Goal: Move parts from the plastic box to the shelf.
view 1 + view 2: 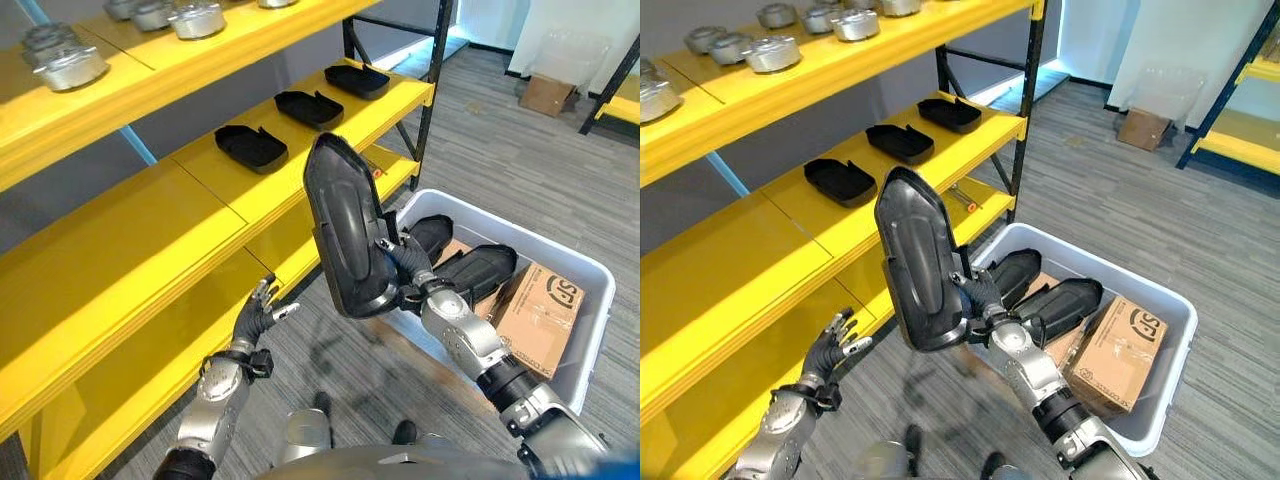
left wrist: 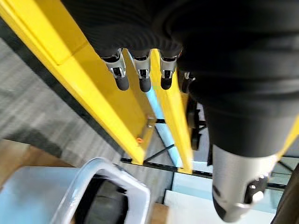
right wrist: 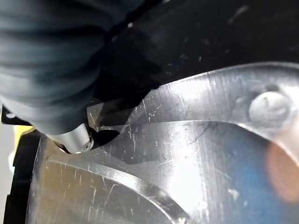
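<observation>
Your right robot hand (image 1: 405,268) grips a long black moulded plastic part (image 1: 345,226), held upright above the near rim of the white plastic box (image 1: 590,300) on the grey floor; its fingers are mostly hidden behind the part, and the right wrist view gives you just scratched, shiny plastic and dark ribbed cover up close. Two more black parts (image 1: 1060,305) lie in the box beside a brown cardboard carton (image 1: 1120,352), partly hidden by the arm. Your left robot hand (image 1: 262,310) hangs loose, fingers spread, holding nothing, beside the yellow metal shelf (image 1: 120,260). Three black parts (image 1: 250,147) sit on the middle shelf board; silver round metal pieces (image 1: 65,58) on top are cut off.
</observation>
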